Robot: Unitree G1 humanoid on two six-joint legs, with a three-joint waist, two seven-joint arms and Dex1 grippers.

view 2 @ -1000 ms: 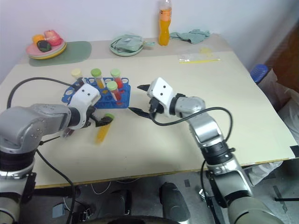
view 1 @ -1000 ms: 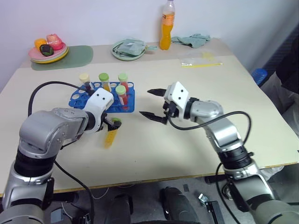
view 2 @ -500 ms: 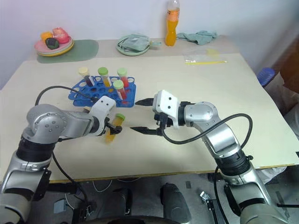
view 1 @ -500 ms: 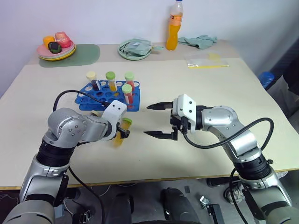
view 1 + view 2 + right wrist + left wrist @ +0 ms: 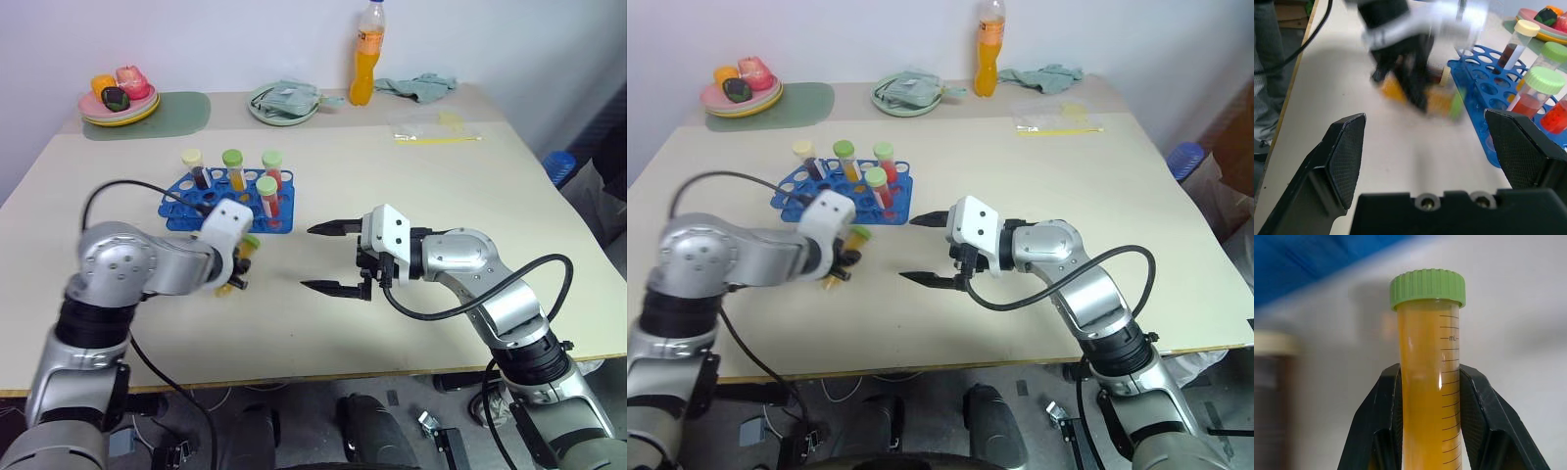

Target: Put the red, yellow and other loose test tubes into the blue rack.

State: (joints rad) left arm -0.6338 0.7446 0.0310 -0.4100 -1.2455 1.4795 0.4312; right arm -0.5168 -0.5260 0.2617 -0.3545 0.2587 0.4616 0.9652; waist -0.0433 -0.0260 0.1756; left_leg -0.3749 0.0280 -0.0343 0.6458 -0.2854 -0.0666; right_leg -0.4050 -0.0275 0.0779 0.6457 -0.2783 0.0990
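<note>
My left gripper [image 5: 238, 271] is shut on a yellow test tube [image 5: 1427, 382] with a green cap, holding it just above the table in front of the blue rack [image 5: 217, 208]. Its black fingers [image 5: 1378, 406] press on both sides of the tube. Several capped tubes stand in the rack, among them a red one [image 5: 271, 166] and a dark one with a cream cap [image 5: 193, 164]. My right gripper [image 5: 310, 258] hangs open to the right of the held tube, pointing at it, with nothing between its fingers [image 5: 1347, 156].
Along the table's far edge stand an orange bottle [image 5: 364, 54], a green plate with a cloth [image 5: 284, 101], a plate of fruit [image 5: 118, 98] on a green mat [image 5: 181, 113], and a plastic bag [image 5: 436, 127]. Bare tabletop lies in front of both grippers.
My left gripper has shut on the yellow tube, which lay on the table. The right gripper has stayed open and drawn back a little.
</note>
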